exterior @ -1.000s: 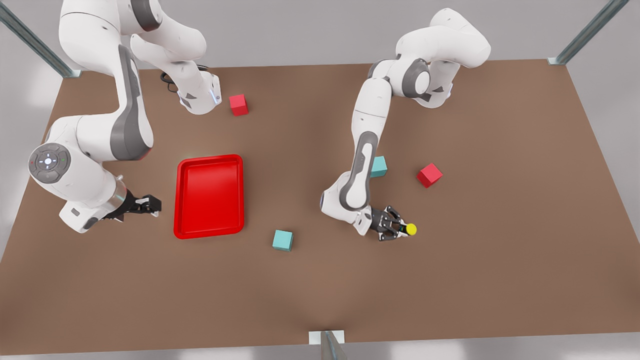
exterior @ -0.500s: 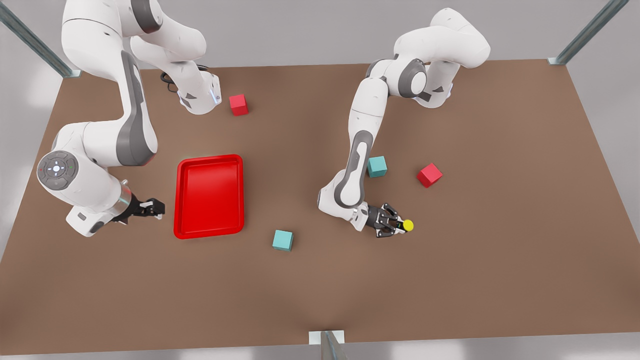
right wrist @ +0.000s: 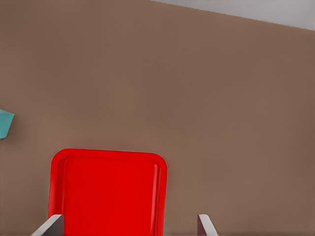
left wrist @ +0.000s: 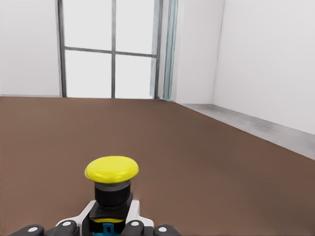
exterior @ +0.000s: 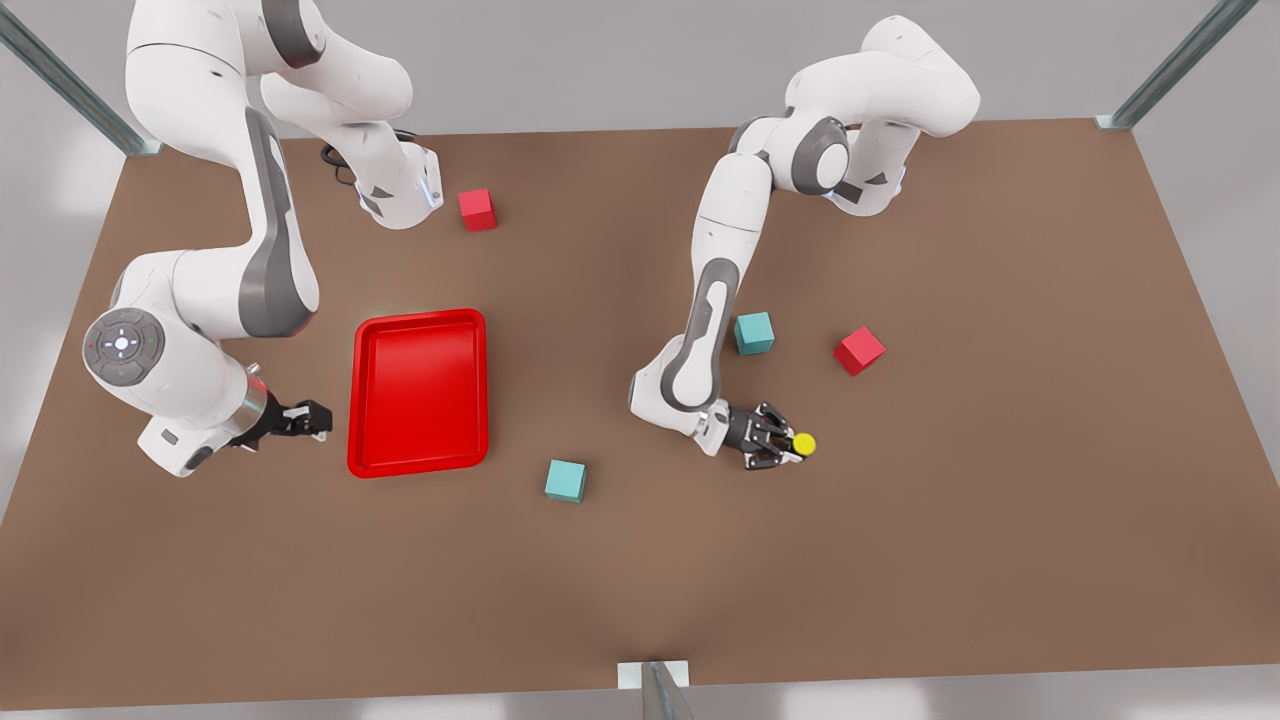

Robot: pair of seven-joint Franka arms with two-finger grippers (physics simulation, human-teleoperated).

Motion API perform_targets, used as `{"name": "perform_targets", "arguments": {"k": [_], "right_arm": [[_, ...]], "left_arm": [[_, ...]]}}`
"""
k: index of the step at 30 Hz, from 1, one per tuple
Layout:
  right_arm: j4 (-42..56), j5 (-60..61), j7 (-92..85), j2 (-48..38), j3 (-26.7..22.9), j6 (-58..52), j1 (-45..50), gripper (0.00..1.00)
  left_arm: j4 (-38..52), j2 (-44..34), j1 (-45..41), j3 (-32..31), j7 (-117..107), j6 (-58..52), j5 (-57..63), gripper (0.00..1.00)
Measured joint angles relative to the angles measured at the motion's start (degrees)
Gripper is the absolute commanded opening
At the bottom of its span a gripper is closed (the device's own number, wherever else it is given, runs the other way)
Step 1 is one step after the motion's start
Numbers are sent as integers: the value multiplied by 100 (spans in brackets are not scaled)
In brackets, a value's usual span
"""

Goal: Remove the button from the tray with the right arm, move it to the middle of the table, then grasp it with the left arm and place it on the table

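The brown counter [exterior: 1000, 500] spans nearly the whole front view, with metal posts at its corners. Two white arms reach in from its far edge. The right arm [exterior: 200, 300] bends down at the front view's left, and the left arm [exterior: 730, 230] comes down near the middle.

The red tray [exterior: 420, 392] lies flat on the counter, just beside the right arm's wrist, with nothing inside it. In the right wrist view the tray [right wrist: 106, 191] sits straight ahead of the camera, and two pale fingertips [right wrist: 49, 226] stand well apart at either side of it.

Four cubes rest on the counter: a red cube [exterior: 477, 209] near the right arm's base, a second red cube [exterior: 859, 350] toward the front view's right, a teal cube [exterior: 754, 332] just beside the left arm's forearm, and a second teal cube [exterior: 565, 480] near the tray's near corner.

The right pincer [exterior: 318, 420] points at the tray's long side from just outside the rim, spread wide and holding nothing. The left pincer [exterior: 790, 447] lies low and level over the counter, right of the middle in the front view, closed around the dark base of the button [exterior: 803, 444].

The button's yellow cap pokes out past the fingertips. In the left wrist view the button [left wrist: 111, 179] stands with its cap clear of the fingers [left wrist: 78, 219] gripping its base. Whether it touches the counter I cannot tell.
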Motion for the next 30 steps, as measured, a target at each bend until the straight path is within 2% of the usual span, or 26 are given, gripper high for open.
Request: {"name": "perform_targets", "arguments": {"k": [1, 3, 9, 17, 23, 26, 30], "right_arm": [[0, -2, 1, 1, 0, 3, 3, 100], [-1, -6, 2, 1, 0, 7, 10, 100], [-1, -19, 6, 8, 0, 14, 20, 100], [-1, -25, 16, 3, 0, 9, 46, 100], [1, -30, 23, 1, 0, 15, 46, 100], [1, -32, 25, 1, 0, 16, 46, 100], [-1, -33, 28, 8, 0, 18, 46, 100]], "left_arm": [[0, 2, -5, -2, -7, 0, 6, 71], [-1, 3, -16, -4, -18, 4, 22, 100], [-3, -24, -79, -4, -35, 5, 35, 100], [-41, -386, -876, -142, 83, -404, -265, 100], [-108, -3189, -262, -206, 1015, -754, -1400, 100], [-92, -3775, 54, -183, 2092, -849, -2538, 100], [-87, -4542, 1666, -188, 3973, -1011, -3955, 100]]}}
